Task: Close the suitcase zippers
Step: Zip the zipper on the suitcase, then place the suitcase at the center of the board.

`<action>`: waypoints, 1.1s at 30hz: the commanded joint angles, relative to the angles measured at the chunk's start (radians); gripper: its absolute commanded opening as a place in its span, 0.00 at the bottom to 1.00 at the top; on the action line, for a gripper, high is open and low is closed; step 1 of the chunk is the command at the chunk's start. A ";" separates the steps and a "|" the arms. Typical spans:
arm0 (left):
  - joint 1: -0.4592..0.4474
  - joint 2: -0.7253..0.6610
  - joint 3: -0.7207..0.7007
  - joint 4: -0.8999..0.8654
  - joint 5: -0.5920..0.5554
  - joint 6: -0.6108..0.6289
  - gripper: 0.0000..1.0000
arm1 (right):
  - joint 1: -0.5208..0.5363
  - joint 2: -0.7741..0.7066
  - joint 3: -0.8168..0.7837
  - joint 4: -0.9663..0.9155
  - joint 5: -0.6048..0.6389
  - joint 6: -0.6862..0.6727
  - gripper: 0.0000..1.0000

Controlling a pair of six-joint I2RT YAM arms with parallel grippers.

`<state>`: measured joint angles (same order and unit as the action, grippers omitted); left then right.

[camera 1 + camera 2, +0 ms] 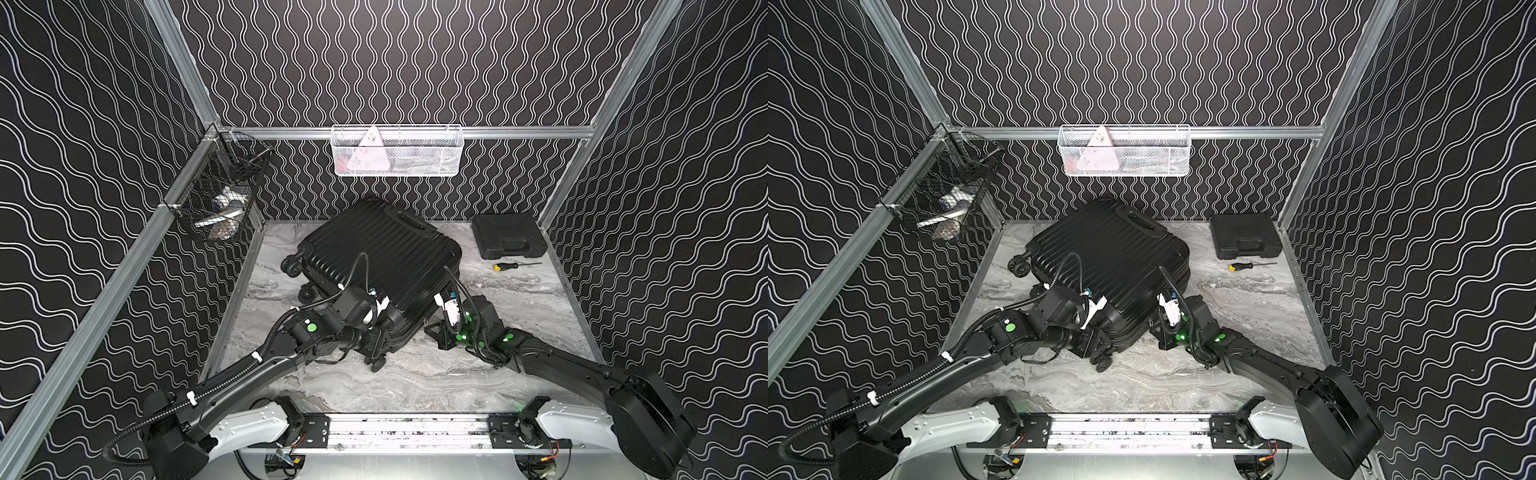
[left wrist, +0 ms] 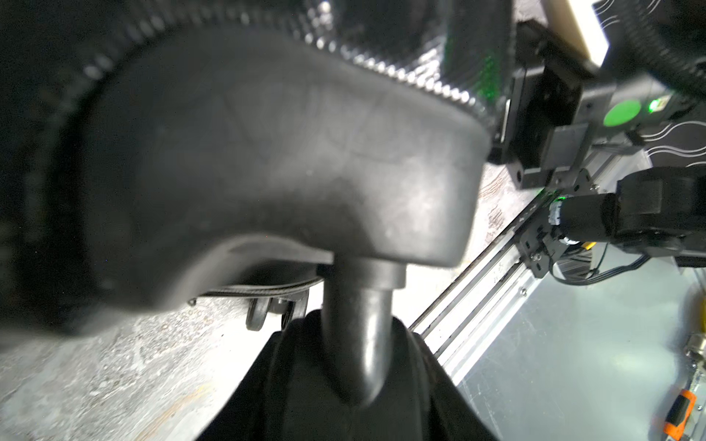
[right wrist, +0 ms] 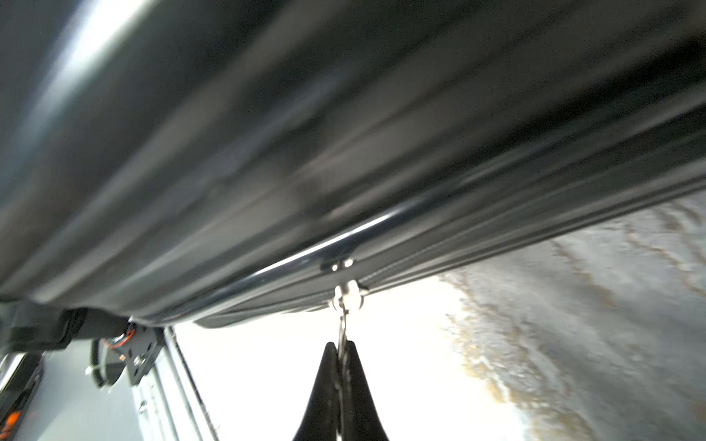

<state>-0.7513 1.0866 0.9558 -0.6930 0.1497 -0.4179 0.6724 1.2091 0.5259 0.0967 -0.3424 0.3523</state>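
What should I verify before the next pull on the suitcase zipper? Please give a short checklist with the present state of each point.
1. Right pincer shut on the zipper pull: ok.
2. Left pincer closed around the wheel stem, bracing the suitcase: ok.
3. Zipper track beside the slider free of snags: cannot tell, the view is blurred.
4. How much of the track is unzipped: cannot tell.
5. Screwdriver and tool case apart from the suitcase: ok.
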 commanded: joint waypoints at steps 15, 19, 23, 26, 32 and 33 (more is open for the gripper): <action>0.004 0.011 -0.022 0.328 -0.110 -0.124 0.07 | 0.094 -0.008 -0.027 0.108 -0.111 0.066 0.00; 0.003 0.006 -0.041 0.354 -0.113 -0.137 0.05 | 0.117 -0.010 -0.033 0.144 -0.136 0.082 0.00; 0.003 0.007 -0.050 0.386 -0.099 -0.148 0.03 | 0.156 -0.001 -0.034 0.199 -0.150 0.108 0.00; 0.003 0.014 -0.048 0.404 -0.090 -0.154 0.02 | 0.194 0.010 -0.024 0.226 -0.135 0.122 0.00; -0.002 0.022 -0.042 0.423 -0.078 -0.152 0.01 | 0.247 0.037 -0.015 0.269 -0.066 0.156 0.00; -0.003 0.023 -0.044 0.428 -0.074 -0.156 0.01 | 0.252 0.043 -0.015 0.277 -0.058 0.164 0.00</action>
<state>-0.7547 1.1061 0.9035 -0.4805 0.1635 -0.5274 0.9028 1.2423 0.4995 0.2710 -0.3103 0.4992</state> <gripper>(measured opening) 0.458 0.049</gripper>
